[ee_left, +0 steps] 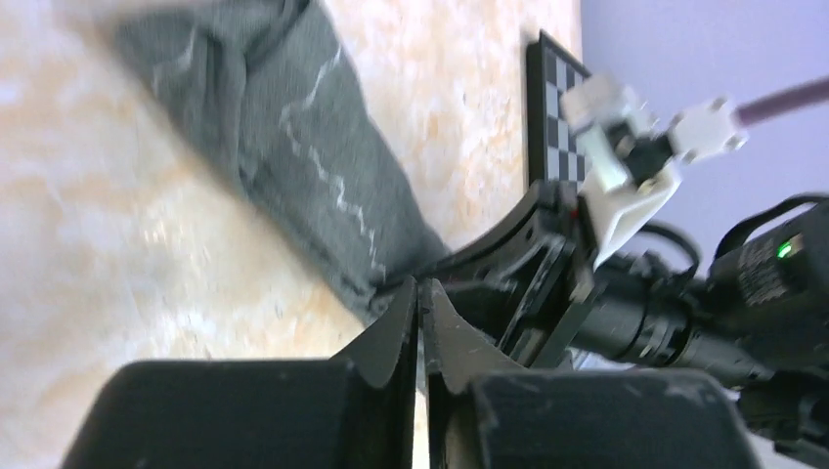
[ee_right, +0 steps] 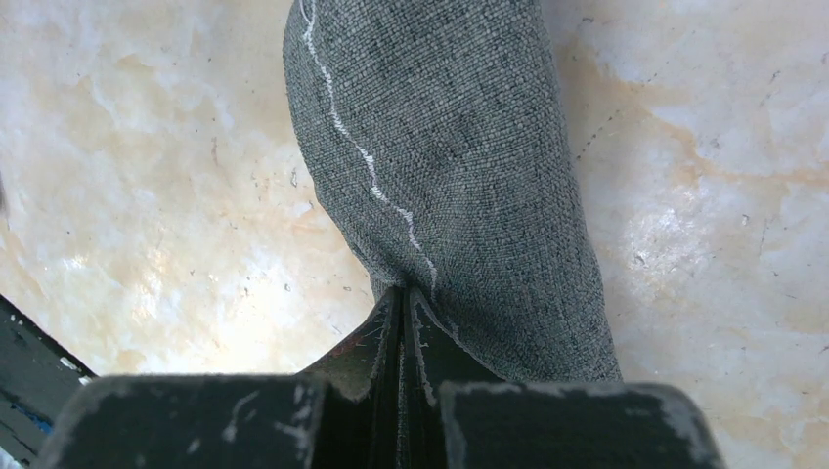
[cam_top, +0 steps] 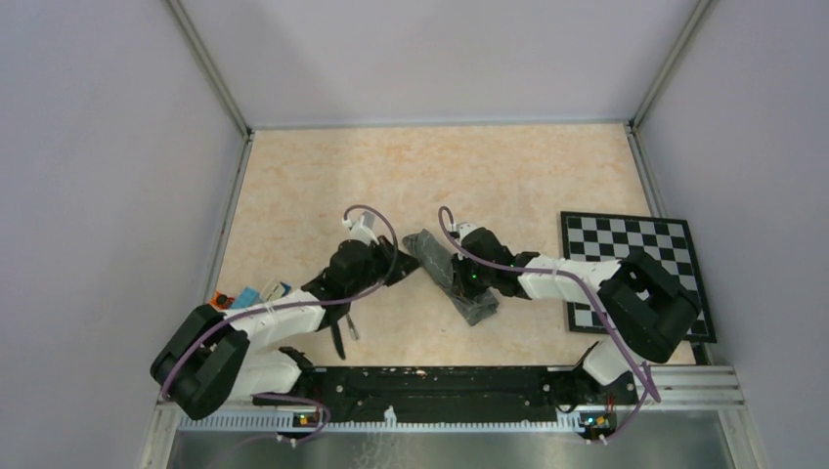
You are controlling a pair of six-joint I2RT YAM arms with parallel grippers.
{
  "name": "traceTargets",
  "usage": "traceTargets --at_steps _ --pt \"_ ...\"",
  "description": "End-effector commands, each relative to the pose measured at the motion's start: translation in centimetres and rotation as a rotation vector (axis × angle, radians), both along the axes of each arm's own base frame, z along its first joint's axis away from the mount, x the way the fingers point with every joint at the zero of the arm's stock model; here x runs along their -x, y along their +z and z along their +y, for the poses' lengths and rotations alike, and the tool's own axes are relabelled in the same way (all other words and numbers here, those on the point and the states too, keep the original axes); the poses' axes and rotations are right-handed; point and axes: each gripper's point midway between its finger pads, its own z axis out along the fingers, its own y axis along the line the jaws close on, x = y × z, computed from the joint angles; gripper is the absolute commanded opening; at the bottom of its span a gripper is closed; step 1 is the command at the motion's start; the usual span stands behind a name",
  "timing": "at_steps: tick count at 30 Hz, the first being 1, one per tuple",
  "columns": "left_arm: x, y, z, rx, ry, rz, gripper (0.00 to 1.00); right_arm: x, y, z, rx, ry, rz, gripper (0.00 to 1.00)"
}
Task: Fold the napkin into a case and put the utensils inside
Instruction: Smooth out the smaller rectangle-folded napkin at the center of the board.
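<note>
Shows napkin bunched into a rumpled dark-grey diagonal strip mid-frame, right gripper clenched against it, left gripper near-closed alongside.

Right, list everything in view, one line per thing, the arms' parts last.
Dark grey cloth napkin: one, grey with a pale stitched hem, folded into a narrow oblong, mid-table.
Black-and-white checkered board: one, flat at the table's right side.
Small items: a few, orange, blue and white, at the table's left edge; too small to name.
Slim shiny item: one, silver, on the table beside the left arm; too small to name.
Beige marbled table: one, under everything.
Left claw: one, black, closed, tips at the napkin's far end; it grips no cloth.
Right claw: one, black, closed, tips on the napkin's hemmed edge.
</note>
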Motion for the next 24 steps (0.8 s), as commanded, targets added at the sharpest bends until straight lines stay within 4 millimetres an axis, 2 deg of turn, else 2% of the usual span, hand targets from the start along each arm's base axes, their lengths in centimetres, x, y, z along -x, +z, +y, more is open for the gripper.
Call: traceTargets --at_steps 1,5,11,14,18,24 --pt "-2.6 0.4 1.0 -0.1 -0.011 -0.014 0.05 -0.1 -0.4 0.0 -0.01 0.0 0.004 0.0" --pt "-4.6 0.8 -0.4 -0.102 -0.037 -0.02 0.0 -0.1 -0.5 0.0 -0.01 0.001 0.004 0.0" --pt "-6.8 0.7 -2.9 -0.109 -0.123 -0.055 0.0 -0.1 -0.5 0.0 -0.014 0.004 0.006 0.0" --pt "-7.4 -0.5 -3.4 -0.125 -0.133 -0.03 0.0 -0.1 -0.5 0.0 -0.016 0.004 0.006 0.0" --pt "-8.1 -2.5 -2.6 -0.16 -0.095 0.006 0.0 -0.1 -0.3 0.0 -0.021 0.005 0.004 0.0" --pt "-7.9 -7.4 -1.0 -0.214 -0.083 0.094 0.0 0.0 -0.2 0.3 -0.03 0.018 0.005 0.0"
